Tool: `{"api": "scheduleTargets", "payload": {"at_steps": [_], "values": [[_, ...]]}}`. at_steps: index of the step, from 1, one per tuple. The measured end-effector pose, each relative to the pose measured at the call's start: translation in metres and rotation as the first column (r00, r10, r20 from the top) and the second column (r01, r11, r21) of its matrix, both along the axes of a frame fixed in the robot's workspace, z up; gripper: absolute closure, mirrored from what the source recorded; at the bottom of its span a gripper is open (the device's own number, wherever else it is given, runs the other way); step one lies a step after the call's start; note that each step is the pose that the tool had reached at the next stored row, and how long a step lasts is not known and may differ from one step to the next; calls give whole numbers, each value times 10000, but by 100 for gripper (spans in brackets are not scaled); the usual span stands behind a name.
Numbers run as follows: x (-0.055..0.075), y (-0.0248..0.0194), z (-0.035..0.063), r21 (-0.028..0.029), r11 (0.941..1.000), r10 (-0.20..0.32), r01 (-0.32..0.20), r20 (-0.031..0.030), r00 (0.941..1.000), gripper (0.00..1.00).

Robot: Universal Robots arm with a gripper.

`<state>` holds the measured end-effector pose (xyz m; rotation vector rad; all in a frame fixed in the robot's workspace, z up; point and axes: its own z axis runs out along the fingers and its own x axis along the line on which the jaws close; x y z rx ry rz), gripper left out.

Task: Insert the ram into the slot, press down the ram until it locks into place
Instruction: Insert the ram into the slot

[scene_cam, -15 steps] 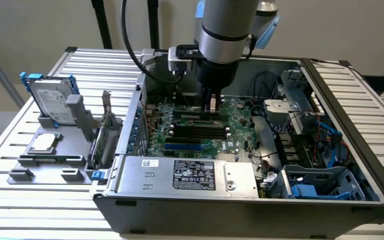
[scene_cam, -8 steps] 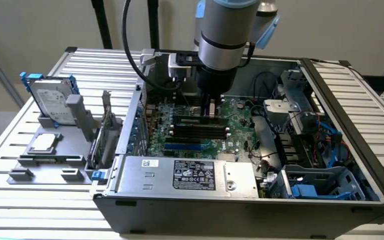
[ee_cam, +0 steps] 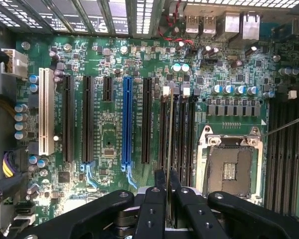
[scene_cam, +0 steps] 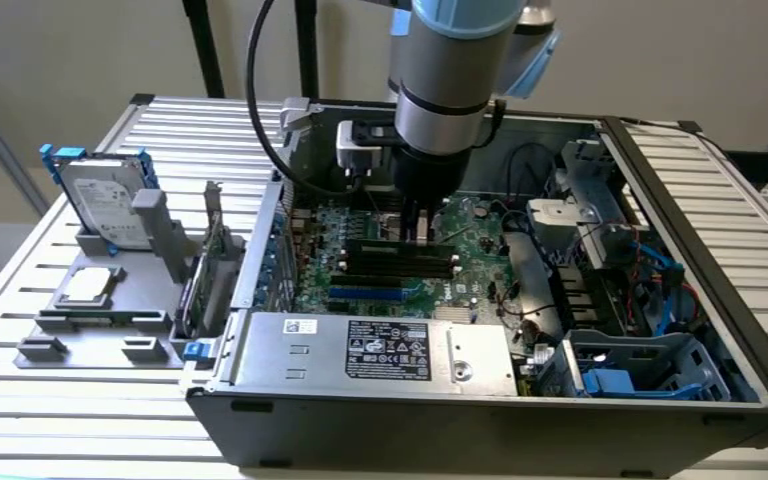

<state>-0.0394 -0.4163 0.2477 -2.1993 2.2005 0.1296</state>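
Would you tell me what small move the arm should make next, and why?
Probably a slow, straight descent: the jaws grip the ram edge-on, running parallel to the slot beside the CPU socket, and I cannot tell that it is seated.

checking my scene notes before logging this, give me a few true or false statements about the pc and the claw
The claw grips the thin green ram stick. True.
The long blue plastic slot directly adjoins the square silver CPU socket. False: the narrow black memory slots lie between them.
The dark metal computer case is closed. False: it is open, green motherboard showing.
A silver hard drive stands outside the case. True.
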Motion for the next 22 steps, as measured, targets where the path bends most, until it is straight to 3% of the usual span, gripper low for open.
{"api": "scheduleTargets", "payload": {"at_steps": [5, 10, 22], "values": [[0, 7, -86, -14, 10000, 0, 0, -4, 10000, 86], [3, 54, -104, -69, 10000, 0, 0, -36, 10000, 86], [51, 68, -140, -373, 9993, 60, -62, -52, 10000, 86]]}}
